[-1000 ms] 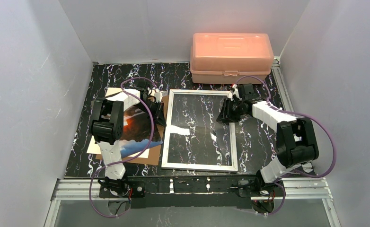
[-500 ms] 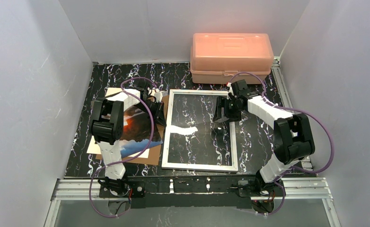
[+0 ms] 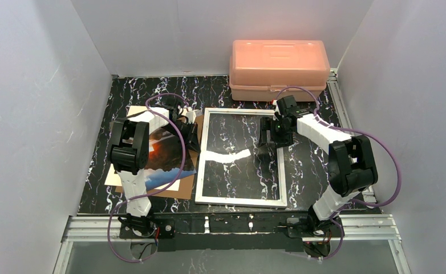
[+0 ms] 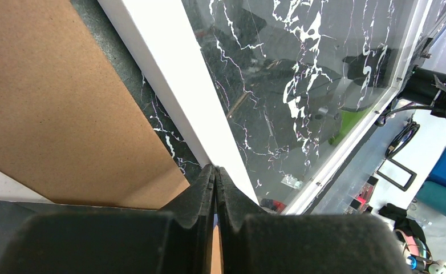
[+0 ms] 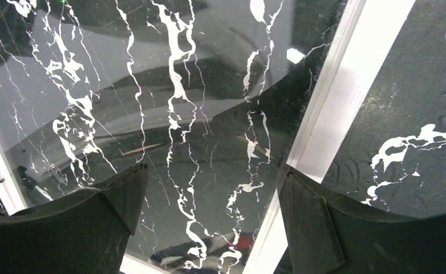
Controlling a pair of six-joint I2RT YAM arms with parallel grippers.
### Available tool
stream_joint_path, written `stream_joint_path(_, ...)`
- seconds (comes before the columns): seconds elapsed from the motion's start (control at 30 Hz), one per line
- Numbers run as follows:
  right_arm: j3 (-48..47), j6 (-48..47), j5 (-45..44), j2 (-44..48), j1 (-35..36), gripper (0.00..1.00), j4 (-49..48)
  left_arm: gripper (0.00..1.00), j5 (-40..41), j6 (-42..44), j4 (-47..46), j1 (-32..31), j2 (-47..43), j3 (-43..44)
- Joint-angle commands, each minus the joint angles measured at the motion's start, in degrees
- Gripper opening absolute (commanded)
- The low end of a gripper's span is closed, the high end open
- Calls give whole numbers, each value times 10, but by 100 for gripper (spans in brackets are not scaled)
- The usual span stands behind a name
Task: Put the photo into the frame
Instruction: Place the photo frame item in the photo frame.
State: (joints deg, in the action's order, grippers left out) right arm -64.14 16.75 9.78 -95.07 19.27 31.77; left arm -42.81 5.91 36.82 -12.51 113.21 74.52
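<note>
The left gripper (image 4: 215, 171) was seen with its fingers pressed together, the tips just above the strip of dark table (image 4: 152, 114) between a brown board (image 4: 67, 103) and the frame's (image 4: 169, 80) white left edge. In the top view the photo (image 3: 161, 154) lay on that board, on the near-left side of the left gripper (image 3: 189, 132) and partly hidden under the arm — whether a corner of it was pinched could not be told.

The right gripper (image 5: 209, 177) was held with its fingers wide apart; the pane showed between them, with the frame's (image 5: 335, 97) white right edge under the right-hand finger. A second before, this gripper had been placed over that same edge; it was since opened wider, with the wrist turned a little. The left arm, photo and frame were left unmoved. A pink box (image 3: 278, 63) was set beyond the right gripper (image 3: 264, 149), at the far wall.
</note>
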Motion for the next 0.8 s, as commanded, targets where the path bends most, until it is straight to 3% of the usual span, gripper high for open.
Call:
stream_joint_path(0.0,-22,-8,-15,-3,2,91,9,2,-24,1,2,-8,9,-4)
stream_joint_path(0.77,-41,-19,-46,-16,3,91,29,2,-28,-2,1,-8,13,-3)
